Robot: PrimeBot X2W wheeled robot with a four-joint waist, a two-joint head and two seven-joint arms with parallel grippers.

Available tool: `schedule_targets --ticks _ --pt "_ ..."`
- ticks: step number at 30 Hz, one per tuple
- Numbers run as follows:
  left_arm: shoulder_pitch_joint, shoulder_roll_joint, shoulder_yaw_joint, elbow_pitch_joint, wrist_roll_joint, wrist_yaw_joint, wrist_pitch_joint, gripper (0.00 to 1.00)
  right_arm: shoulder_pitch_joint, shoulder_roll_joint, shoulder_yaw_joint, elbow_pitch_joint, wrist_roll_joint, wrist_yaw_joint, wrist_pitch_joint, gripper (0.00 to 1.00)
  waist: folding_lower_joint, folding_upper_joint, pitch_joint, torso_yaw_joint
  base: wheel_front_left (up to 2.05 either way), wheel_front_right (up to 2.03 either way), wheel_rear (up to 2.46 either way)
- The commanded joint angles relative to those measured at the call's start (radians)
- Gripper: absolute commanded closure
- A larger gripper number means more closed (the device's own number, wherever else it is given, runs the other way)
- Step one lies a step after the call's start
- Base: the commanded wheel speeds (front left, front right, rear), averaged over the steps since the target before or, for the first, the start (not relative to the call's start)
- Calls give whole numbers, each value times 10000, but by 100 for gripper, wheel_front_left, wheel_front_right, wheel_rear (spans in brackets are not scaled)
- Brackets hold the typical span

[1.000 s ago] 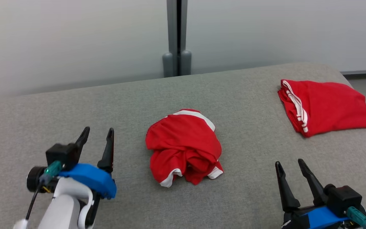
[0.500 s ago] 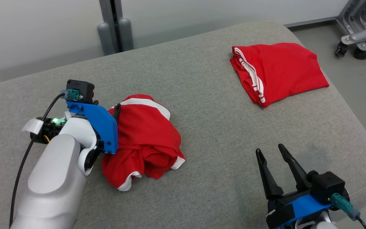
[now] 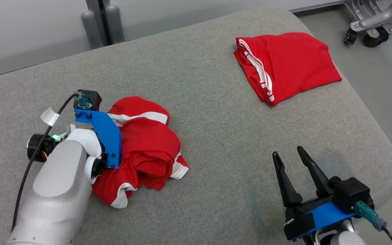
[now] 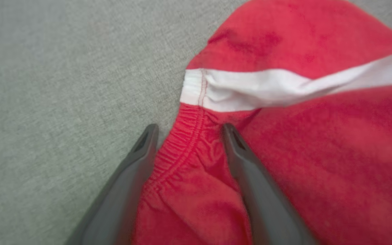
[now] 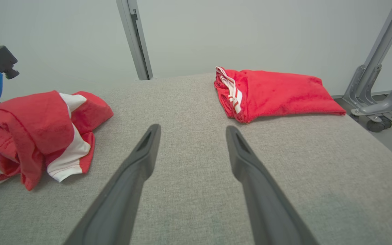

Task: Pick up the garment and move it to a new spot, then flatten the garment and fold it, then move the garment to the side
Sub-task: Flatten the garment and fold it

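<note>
- The garment (image 3: 141, 146): crumpled heap, long axis near-to-far, no clear heading.
- The left gripper (image 4: 189, 131): fingers spread wide, straddling its elastic band.
- The right gripper (image 3: 288, 151): fingers spread, empty.

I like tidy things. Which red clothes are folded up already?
The folded garment at the far right, lying flat and neat. The crumpled garment at the left gripper is a messy heap.

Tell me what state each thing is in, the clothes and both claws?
crumpled red garment: bunched in a heap, not flattened.
folded red garment: folded, lying flat at the far right.
left gripper: open, straddling the crumpled garment's elastic hem, not yet closed.
right gripper: open, empty.
</note>
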Motion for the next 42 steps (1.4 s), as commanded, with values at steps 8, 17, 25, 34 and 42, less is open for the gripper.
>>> schedule_targets --ticks 8,17,25,34,42 --pt "-362 -246 0 -311 -27 40 -1801 100 -171 -17 -17 95 254 1 -194 0 -1 -2 101 111 0 0 0" --pt "-1344 -1059 -212 -1196 -173 -294 -5618 100 -285 -16 73 324 355 1 -297 0 -1 -2 -229 336 0 0 0" --pt "-2235 -1428 -1199 -2819 -2221 -465 -7627 100 -129 -17 76 469 319 1 -254 0 -1 -2 -725 624 0 0 0" --pt "-1413 -1391 -2565 -3972 -4081 848 -8064 100 72 -17 7 422 392 1 -234 0 -1 -2 -972 1348 0 0 0" --pt "1786 -818 -2759 -3051 -4342 1386 -8091 100 250 -19 -16 377 428 1 -208 0 -1 -2 -1128 2491 0 0 0"
